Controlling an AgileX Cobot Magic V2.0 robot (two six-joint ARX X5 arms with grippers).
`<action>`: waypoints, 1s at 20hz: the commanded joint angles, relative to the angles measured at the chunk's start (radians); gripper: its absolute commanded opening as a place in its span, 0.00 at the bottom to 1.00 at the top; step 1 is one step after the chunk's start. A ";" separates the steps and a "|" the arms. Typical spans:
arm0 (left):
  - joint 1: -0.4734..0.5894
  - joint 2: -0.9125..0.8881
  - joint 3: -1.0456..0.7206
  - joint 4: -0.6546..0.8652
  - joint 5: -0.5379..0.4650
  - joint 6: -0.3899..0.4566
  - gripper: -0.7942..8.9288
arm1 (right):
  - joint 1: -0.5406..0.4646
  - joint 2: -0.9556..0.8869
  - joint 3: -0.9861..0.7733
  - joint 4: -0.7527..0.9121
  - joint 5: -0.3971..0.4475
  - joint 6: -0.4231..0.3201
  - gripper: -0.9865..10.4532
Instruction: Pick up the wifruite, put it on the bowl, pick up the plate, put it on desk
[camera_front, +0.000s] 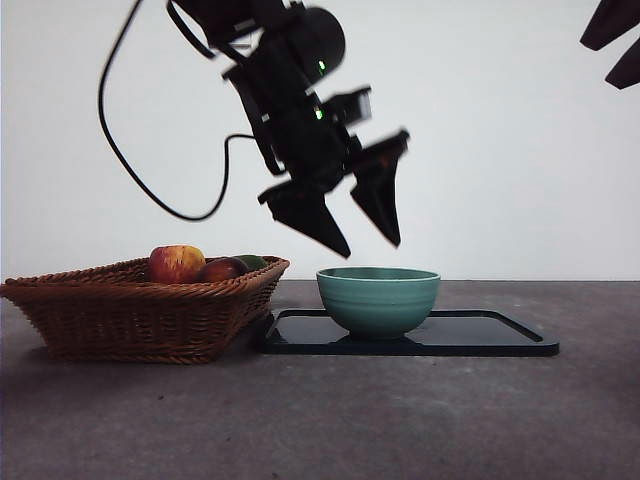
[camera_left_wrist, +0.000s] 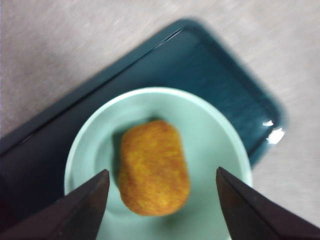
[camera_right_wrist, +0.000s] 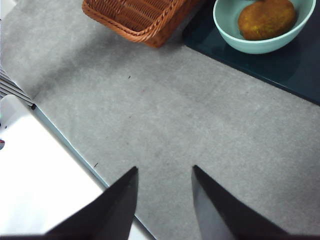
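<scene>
Wifruite (camera_left_wrist: 154, 168), brown and oval, lies inside the teal bowl (camera_front: 378, 298) on the dark plate (camera_front: 500, 335); left gripper (camera_front: 352, 222) hovers above, fingers spread and empty, right gripper (camera_right_wrist: 162, 200) likewise released; next move: lowering the left gripper to the fruit.

Left wrist view: the left gripper (camera_left_wrist: 160, 200) hangs above the bowl (camera_left_wrist: 220, 135), its two black jaws spread wide apart with nothing between them, one over each side of the bowl's inside. Inside the pale teal bowl lies a single orange-brown, rough-skinned oval fruit (camera_left_wrist: 152, 167), resting on the bowl's floor and casting a soft shadow along one side. The bowl stands on a dark teal rectangular plate (camera_left_wrist: 215, 65) with rounded corners and a raised glossy edge, which rests on the mottled grey desk (camera_left_wrist: 75, 40); the picture is slightly blurred.
</scene>
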 joint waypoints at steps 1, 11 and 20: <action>-0.018 0.045 0.029 0.021 -0.034 0.048 0.44 | 0.006 0.003 0.008 0.007 -0.003 0.011 0.24; -0.026 0.068 0.029 0.053 -0.043 0.066 0.44 | 0.006 0.003 0.008 0.009 -0.003 0.023 0.24; -0.040 0.124 0.029 0.054 -0.043 0.065 0.44 | 0.006 0.003 0.008 0.010 -0.003 0.025 0.24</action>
